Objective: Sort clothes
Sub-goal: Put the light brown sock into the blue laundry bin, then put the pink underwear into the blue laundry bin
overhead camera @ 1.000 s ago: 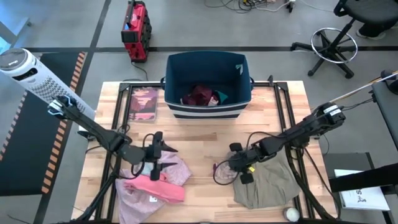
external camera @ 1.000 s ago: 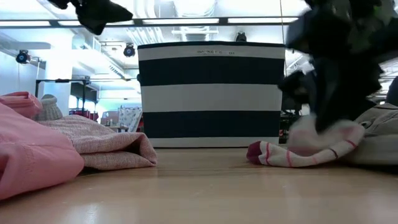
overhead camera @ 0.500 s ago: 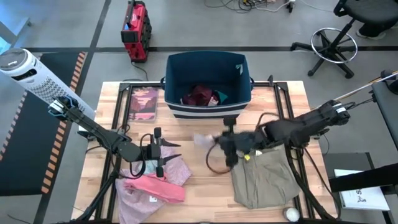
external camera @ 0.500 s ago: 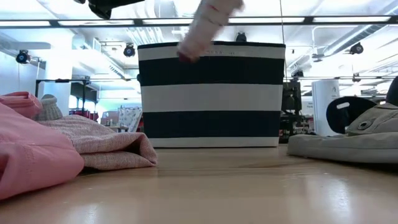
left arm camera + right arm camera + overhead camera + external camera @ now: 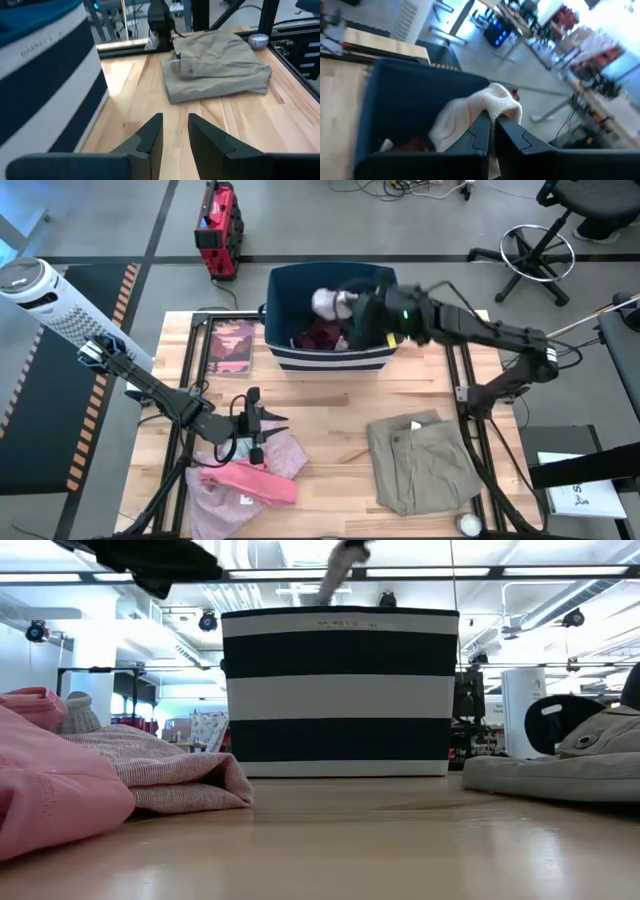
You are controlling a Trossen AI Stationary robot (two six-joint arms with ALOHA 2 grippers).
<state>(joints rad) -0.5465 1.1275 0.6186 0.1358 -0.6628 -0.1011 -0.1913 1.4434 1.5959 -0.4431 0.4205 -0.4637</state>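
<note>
The right gripper (image 5: 352,308) holds the striped sock (image 5: 328,302), clamped, over the bin (image 5: 285,352); the left gripper (image 5: 262,434) hovers, fingers slightly apart.

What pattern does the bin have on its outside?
The bin has broad navy and white horizontal stripes, best seen in the low view.

2 arms, 2 hands: left hand (image 5: 262,426), right hand (image 5: 348,307). 1 striped bin (image 5: 335,352). 1 book (image 5: 232,346). Garments on desk (image 5: 330,420): 3, namely pale pink (image 5: 215,495), pink (image 5: 250,481), khaki (image 5: 422,462). 1 beige striped piece (image 5: 327,302) in right hand. Bin contents: maroon (image 5: 320,333), teal (image 5: 346,340), count unclear.
</note>
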